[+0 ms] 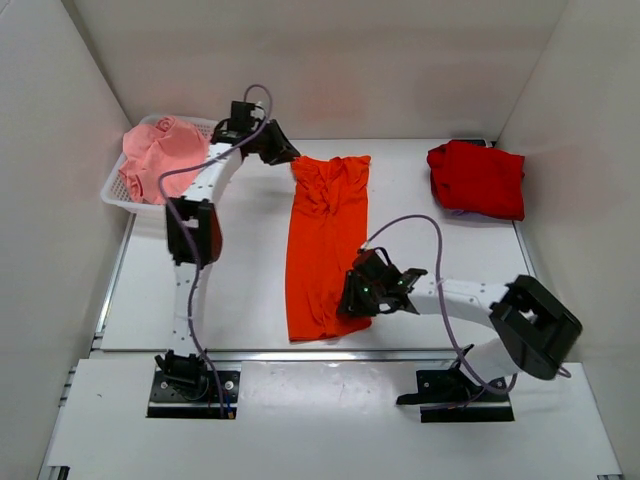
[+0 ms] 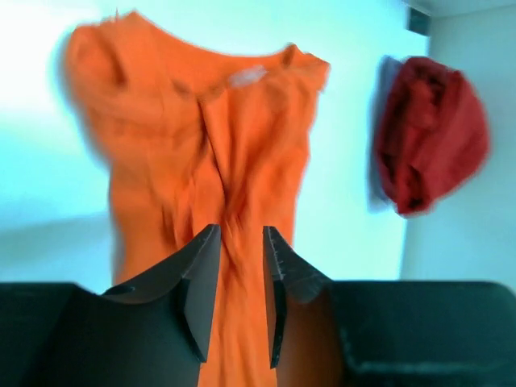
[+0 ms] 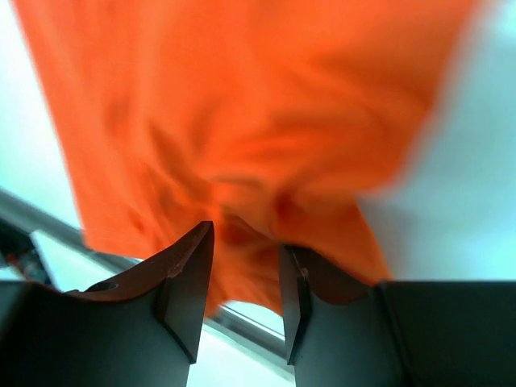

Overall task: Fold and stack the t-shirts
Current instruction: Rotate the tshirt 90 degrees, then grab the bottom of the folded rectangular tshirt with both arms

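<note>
the task looks roughly a third done. the red t-shirt (image 1: 478, 178) lies as a compact bundle at the far right corner of the worktop (image 1: 240, 280), apparently folded, though its edges look loose. the orange t-shirt (image 1: 325, 240) is spread in the middle of the worktop as a long narrow strip, collar at the far end and hem toward the arms. its sides seem to be turned in, so the lengthwise fold is probably made. the crosswise folds and the move onto the red one are not yet done. the pink t-shirt (image 1: 160, 155) sits crumpled in the white basket (image 1: 113, 188) at the far left, unfolded.

the left claw (image 2: 240, 234) is by the far left corner of the orange t-shirt, near the collar end. its jaws stand a little apart with a narrow gap, and orange cloth shows beyond the gap, but nothing looks clamped.

the right claw (image 3: 244, 242) is at the near right edge of the same shirt, close to the hem. its jaws are also slightly spread, with the cloth just past the tips. the view is blurred, and no fold of cloth can be seen pinched between them.
</note>
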Robot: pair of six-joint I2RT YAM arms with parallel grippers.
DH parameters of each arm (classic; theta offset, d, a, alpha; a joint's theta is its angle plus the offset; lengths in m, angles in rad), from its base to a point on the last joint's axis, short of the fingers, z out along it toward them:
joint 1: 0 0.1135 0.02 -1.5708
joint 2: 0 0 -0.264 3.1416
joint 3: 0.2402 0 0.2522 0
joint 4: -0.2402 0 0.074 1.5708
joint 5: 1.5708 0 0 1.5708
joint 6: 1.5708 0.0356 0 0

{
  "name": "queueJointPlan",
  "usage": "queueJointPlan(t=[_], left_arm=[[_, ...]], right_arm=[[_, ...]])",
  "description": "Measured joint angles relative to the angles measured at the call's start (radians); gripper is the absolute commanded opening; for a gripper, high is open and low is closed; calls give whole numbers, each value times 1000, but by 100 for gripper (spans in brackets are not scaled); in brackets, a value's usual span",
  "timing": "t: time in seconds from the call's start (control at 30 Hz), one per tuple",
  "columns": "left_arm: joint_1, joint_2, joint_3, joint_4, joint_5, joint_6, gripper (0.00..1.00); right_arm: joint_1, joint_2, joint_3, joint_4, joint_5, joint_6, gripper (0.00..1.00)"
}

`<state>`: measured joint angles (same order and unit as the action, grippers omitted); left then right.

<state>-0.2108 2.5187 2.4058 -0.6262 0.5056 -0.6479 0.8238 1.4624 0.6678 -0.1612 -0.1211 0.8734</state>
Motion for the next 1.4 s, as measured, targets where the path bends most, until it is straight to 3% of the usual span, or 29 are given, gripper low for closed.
queueJointPlan(t=[0.1, 0.3, 0.53, 0.63, 0.77, 0.93, 1.0, 1.03, 1.07, 1.1, 1.13, 1.17, 1.4], left_arm=[[27, -290, -326, 90, -7, 4, 42], [-6, -717, -818, 217, -16, 68, 47], [-141, -1055, -1511, 228, -57, 122, 52], [-153, -1183, -1723, 167, -76, 129, 54], [-179, -1300, -1844, 160, -86, 116, 58], [-264, -1316, -1891, 214, -87, 58, 61], [-304, -1316, -1909, 242, -90, 28, 61], [-324, -1313, -1918, 248, -92, 16, 61], [-340, -1309, -1930, 261, -91, 5, 55], [-351, -1304, -1942, 274, -88, -7, 23], [-356, -1297, -1955, 284, -84, -21, 8], [-359, -1289, -1967, 291, -80, -25, 0], [-377, -1326, -2008, 278, -61, -39, 0]], right_arm=[[1, -123, -67, -71, 81, 32, 35], [-53, -356, -192, -112, 153, 63, 37], [-230, -411, -303, -35, 8, -33, 42], [-241, -427, -343, 32, -64, -49, 44], [-203, -397, -360, 106, -137, -42, 45], [-130, -322, -348, 178, -193, -16, 45], [-109, -293, -335, 189, -202, -8, 41], [-99, -278, -328, 191, -203, -4, 29], [-89, -265, -322, 193, -204, -5, 17], [-78, -248, -319, 190, -204, -2, 0], [-71, -233, -319, 187, -207, 0, 0], [-62, -223, -319, 180, -213, 13, 1], [51, -233, -305, 121, -217, 49, 0]])
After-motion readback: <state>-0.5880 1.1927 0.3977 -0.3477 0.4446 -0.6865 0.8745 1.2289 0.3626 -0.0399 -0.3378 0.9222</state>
